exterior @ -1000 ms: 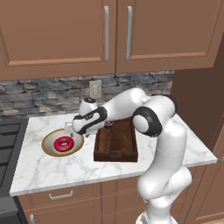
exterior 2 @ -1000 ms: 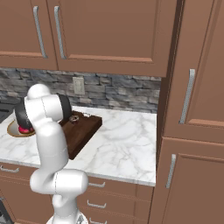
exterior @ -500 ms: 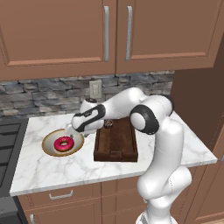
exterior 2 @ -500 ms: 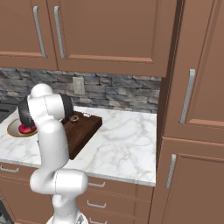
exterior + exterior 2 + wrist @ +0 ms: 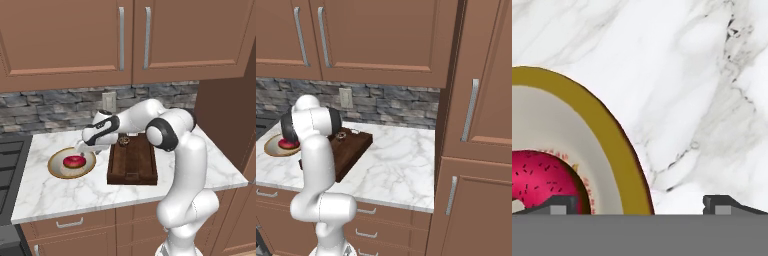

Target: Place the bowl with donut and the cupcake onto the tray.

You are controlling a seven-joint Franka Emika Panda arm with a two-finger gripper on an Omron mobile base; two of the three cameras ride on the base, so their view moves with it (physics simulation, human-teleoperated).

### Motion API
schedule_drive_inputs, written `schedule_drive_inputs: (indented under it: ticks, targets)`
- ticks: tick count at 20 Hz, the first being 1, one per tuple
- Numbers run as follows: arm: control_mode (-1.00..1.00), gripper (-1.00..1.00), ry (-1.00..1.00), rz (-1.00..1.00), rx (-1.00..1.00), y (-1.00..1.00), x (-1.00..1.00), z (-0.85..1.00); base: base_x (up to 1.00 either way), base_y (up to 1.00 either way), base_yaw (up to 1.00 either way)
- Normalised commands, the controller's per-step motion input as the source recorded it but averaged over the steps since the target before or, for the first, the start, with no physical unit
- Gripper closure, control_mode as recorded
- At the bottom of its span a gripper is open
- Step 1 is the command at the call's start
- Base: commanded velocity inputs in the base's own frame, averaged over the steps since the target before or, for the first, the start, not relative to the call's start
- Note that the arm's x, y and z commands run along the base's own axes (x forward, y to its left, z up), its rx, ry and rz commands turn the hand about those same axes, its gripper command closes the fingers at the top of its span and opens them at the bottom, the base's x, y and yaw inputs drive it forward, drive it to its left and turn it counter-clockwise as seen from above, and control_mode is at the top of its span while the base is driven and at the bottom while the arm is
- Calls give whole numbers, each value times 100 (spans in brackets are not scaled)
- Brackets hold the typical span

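Both jaws of the pincer [image 5: 640, 205] stand wide astride the bowl [image 5: 609, 135] rim; lower further, then close firmly.

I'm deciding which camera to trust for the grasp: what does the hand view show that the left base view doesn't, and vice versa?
Hand view: dark sprinkles on the donut, and the open gripper straddling the rim of the bowl. Left base view: the tray with the cupcake at its far end. Both: bowl, donut, marble counter.
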Motion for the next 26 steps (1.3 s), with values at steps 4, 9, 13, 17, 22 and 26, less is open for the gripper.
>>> schedule_drive_inputs:
  ticks: [4, 9, 13, 17, 22, 26]
  targets:
    - [-100, -100, 0, 3, 0, 5, 0, -1, 0, 0, 0]
    - [-100, -100, 0, 0, 0, 9, 0, 0, 0, 0, 0]
    - [-100, 100, 0, 0, 0, 11, 0, -2, 0, 0, 0]
    - [-100, 100, 0, 0, 0, 9, 0, -6, 0, 0, 0]
    - [-100, 100, 0, -1, 0, 4, 0, -5, 0, 0, 0]
    - [-100, 100, 3, -9, 7, 0, 1, 9, 0, 0, 0]
